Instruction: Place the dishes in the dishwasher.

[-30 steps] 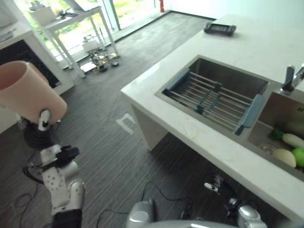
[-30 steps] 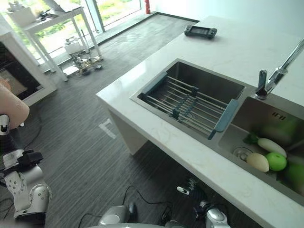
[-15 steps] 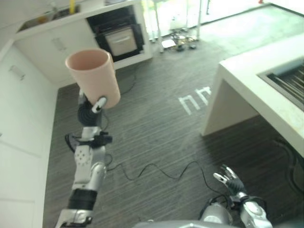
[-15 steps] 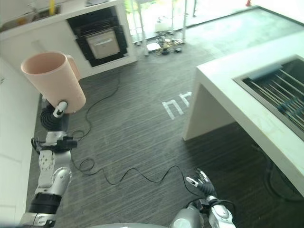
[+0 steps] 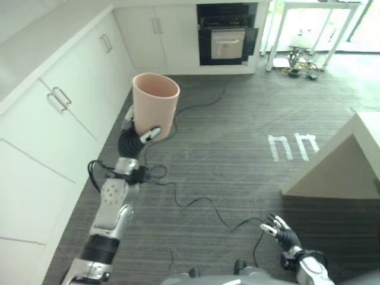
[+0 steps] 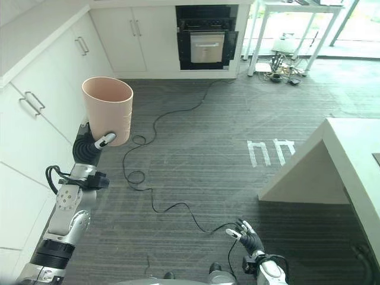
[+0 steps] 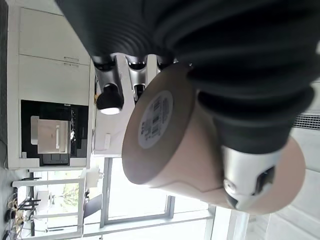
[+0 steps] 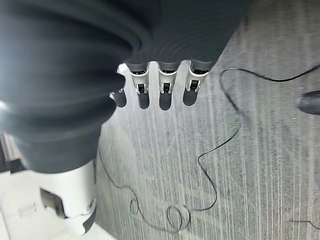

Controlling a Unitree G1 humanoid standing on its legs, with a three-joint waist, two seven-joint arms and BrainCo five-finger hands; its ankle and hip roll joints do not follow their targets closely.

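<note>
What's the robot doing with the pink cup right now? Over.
Left hand shut on pink cup, upright, held high over floor. Right hand open, low, empty. Nothing blocking.

The dish here is 1 tall cup (image 5: 155,104), a plain pale pink tumbler with a smooth matte wall and a slightly wider mouth than base. It stands upright in the air, mouth up, well above the dark striped floor and near the white cabinet fronts. The robot's left hand (image 5: 138,135) is wrapped round its lower part, a pale-tipped thumb lying across the wall. Nothing can be seen inside it. From the wrist view the flat round base (image 7: 152,120) faces out, with a round pale sticker bearing small print and a barcode.
</note>
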